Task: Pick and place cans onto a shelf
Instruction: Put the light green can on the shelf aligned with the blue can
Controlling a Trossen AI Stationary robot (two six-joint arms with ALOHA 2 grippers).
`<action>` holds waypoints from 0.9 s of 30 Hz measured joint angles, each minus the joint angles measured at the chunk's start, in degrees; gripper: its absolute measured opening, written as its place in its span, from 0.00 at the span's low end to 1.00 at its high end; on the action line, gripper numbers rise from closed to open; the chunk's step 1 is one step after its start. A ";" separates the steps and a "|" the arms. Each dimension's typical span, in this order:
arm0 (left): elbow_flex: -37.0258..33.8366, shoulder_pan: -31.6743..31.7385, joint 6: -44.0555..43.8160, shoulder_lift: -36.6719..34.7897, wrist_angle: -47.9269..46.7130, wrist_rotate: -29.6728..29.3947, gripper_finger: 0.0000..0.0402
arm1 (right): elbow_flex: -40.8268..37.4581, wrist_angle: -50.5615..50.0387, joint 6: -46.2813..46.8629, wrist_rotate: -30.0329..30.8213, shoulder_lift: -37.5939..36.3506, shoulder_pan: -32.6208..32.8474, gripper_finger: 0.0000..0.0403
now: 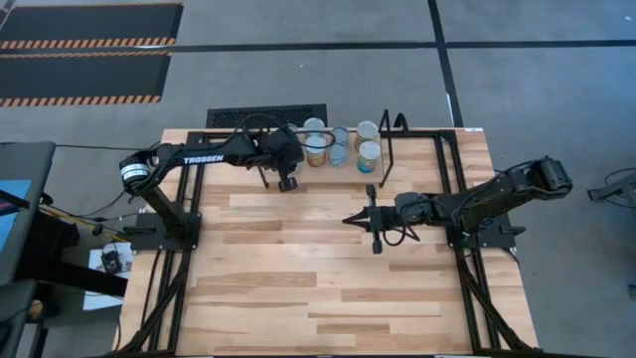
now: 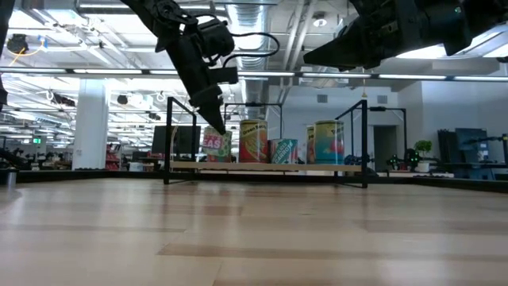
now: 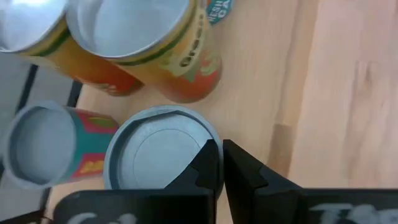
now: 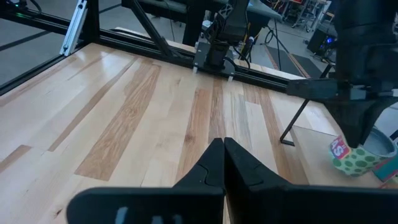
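Now left gripper (image 3: 219, 163) is pinched shut on the rim of the grey-lidded can (image 3: 158, 146) on the shelf (image 3: 261, 93). Best open, then lift straight clear; neighbouring cans crowd close.

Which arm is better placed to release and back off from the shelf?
Left. Its tool hangs at the shelf by the cans; the right tool waits over mid-table, fingers shut, holding nothing.

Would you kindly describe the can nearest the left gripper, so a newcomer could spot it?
Find the shelf at the table's far edge. At the left end of its cans, beneath the left gripper, stands the can with green polka dots; its neighbours have none.
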 joint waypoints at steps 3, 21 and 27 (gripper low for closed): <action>-0.02 0.86 0.76 0.00 0.58 -0.07 0.00 | 0.00 0.01 0.00 0.00 0.00 0.00 0.03; 0.00 2.79 1.54 0.00 1.68 0.42 0.10 | 0.00 -0.01 0.00 -0.02 0.00 0.00 0.04; 0.00 2.79 1.56 0.00 2.08 -0.50 0.12 | 0.00 0.01 0.00 -0.02 0.00 0.00 0.03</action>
